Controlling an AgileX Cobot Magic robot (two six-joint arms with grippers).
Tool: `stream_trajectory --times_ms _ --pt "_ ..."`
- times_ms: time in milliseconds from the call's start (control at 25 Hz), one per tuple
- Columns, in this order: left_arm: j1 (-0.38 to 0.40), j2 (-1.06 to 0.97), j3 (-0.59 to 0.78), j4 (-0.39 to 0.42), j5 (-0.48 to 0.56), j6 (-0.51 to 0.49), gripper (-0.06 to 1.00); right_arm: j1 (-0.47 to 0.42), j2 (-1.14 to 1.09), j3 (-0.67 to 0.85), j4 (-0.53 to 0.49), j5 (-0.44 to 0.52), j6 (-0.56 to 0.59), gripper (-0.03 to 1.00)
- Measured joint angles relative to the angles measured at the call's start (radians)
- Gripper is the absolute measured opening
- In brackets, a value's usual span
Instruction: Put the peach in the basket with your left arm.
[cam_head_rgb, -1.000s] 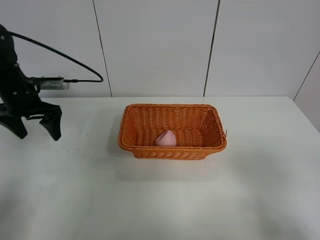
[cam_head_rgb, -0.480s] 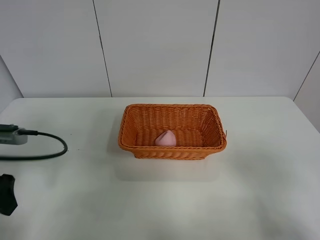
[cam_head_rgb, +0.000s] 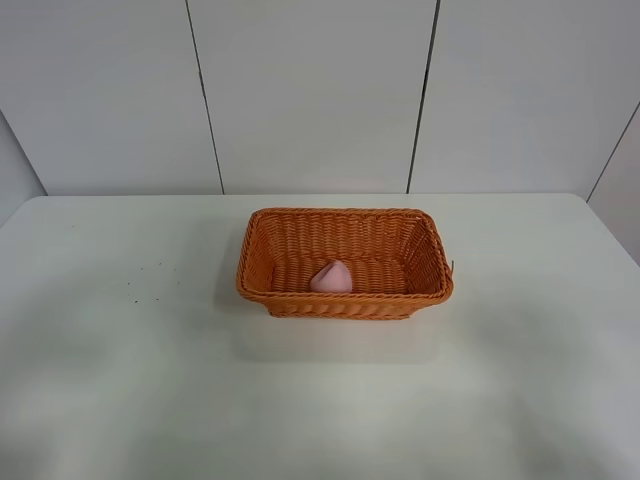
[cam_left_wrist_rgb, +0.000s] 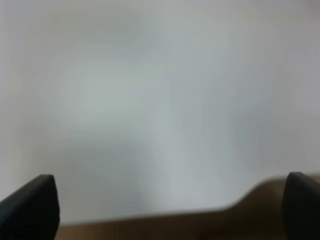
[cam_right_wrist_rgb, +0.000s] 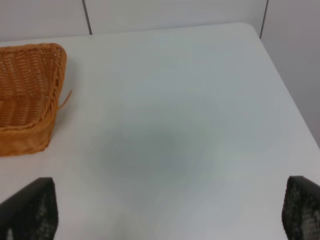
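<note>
1. Peach (cam_head_rgb: 332, 277) sits in basket (cam_head_rgb: 344, 262), near its front wall; nothing holds it.
2. Left gripper (cam_left_wrist_rgb: 165, 210): fingers spread wide, released, empty, over blurred pale surface; peach nowhere near it.
3. Changed: left arm was at table's (cam_head_rgb: 150, 380) left a second ago, now gone from the high view.
4. Right gripper (cam_right_wrist_rgb: 170, 210): spread, empty, basket well off to one side.
5. Task looks done.
</note>
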Motion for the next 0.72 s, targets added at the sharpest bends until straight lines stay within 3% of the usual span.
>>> stream_trajectory --times_ms 400,720 --pt "0.0 -0.374 0.005 -0.014 0.001 0.0 0.99 0.0 0.0 0.0 0.0 0.0 0.0 0.69" --pt "0.0 -0.394 0.005 -0.021 0.001 0.0 0.98 0.0 0.0 0.0 0.0 0.0 0.0 0.69"
